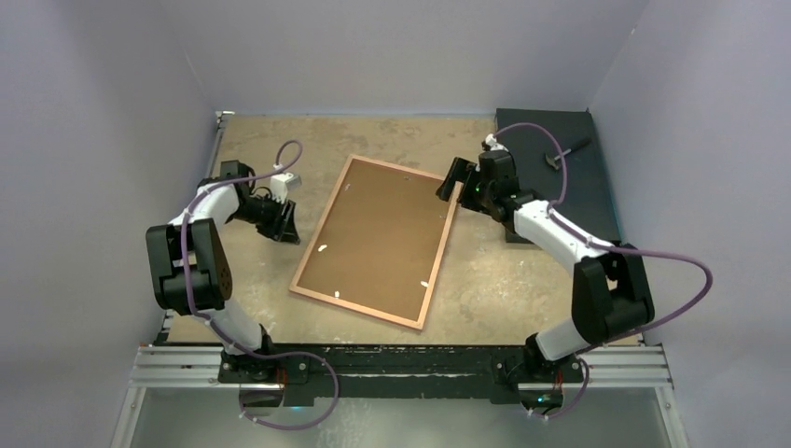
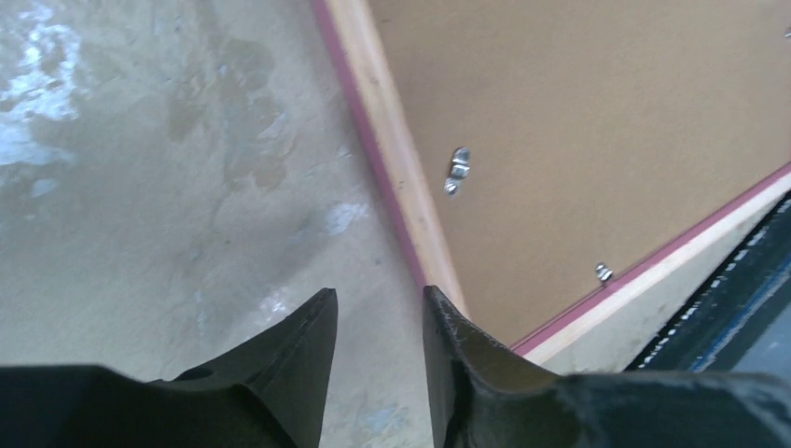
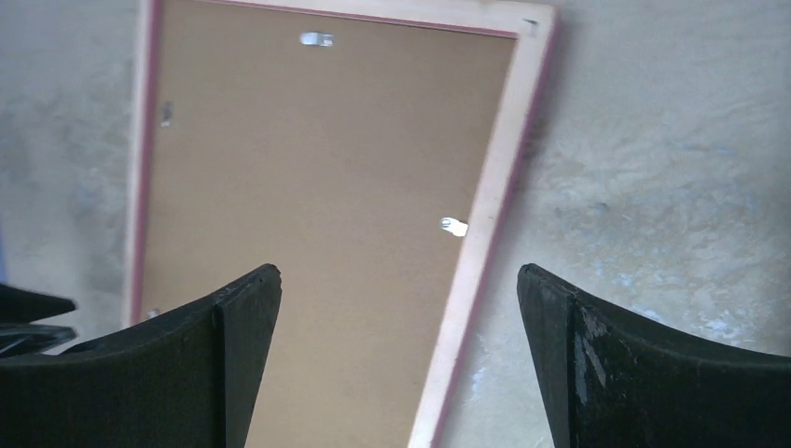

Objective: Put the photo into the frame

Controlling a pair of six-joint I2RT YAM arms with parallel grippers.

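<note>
While the frame (image 2: 403, 177) is lying face-down at centre, photo nowhere seen, backing board (image 1: 378, 238) on, empty jaws are being held near its rim: left gripper (image 1: 285, 224) slightly parted at 9 o'clock, right gripper (image 1: 451, 180) wide at 2; any nudge risks skidding it.

Stained tan desk (image 1: 373, 140), brown backing board (image 1: 378, 238) lying flat at its middle, small metal tabs (image 1: 322, 248) near the board's edges, black mat (image 1: 595, 187) at the far right corner, small dark tool (image 1: 565, 152) on it.
</note>
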